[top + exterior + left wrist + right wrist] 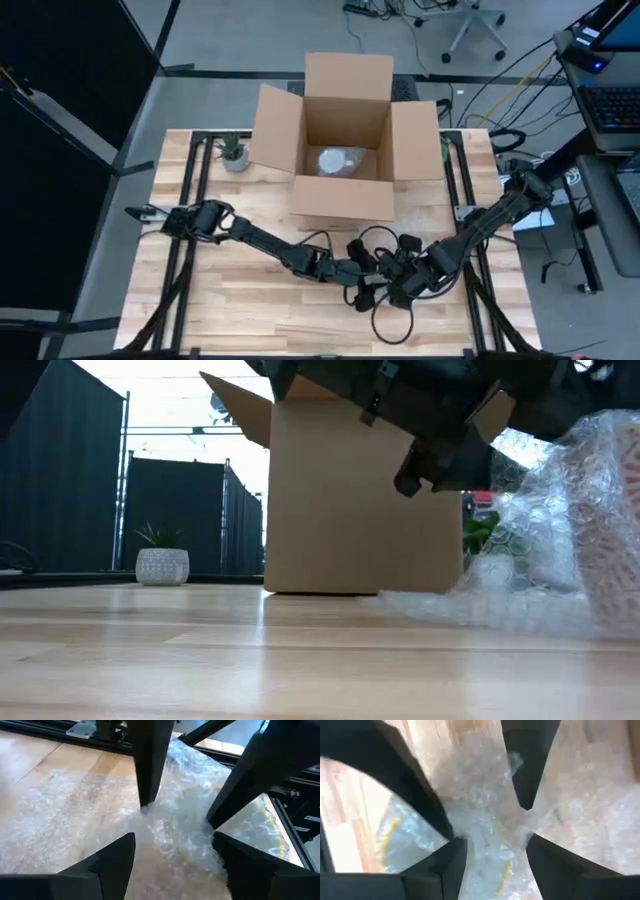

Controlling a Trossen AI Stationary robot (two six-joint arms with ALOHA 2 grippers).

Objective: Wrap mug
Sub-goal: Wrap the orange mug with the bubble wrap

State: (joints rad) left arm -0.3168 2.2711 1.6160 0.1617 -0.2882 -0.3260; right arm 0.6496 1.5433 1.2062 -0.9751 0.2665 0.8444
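Mug itself not plainly visible; presumably inside the crumpled bubble wrap (172,827) bunched at the near-middle of the table (200,310), in front of the cardboard box (345,135). A yellowish rim glimpsed through the plastic in both wrist views, likely the mug, lying directly between and just ahead of both sets of fingers. Long axis impossible to tell through the wrap.

Left gripper (175,857) spread wide over the bundle, jaws parted with nothing pinched between them, tips just above the plastic. Right gripper (495,855) likewise parted, straddling the same bundle from the opposite side, holding nothing. Both meeting over one spot in the high view, neither clearly nearer; bundle centred below the pair.

Flat sheet of wrap spreading outward across the wood toward the box. Another wrapped lump already resting inside the box. Small potted plant (234,152) well apart, at the far left corner.
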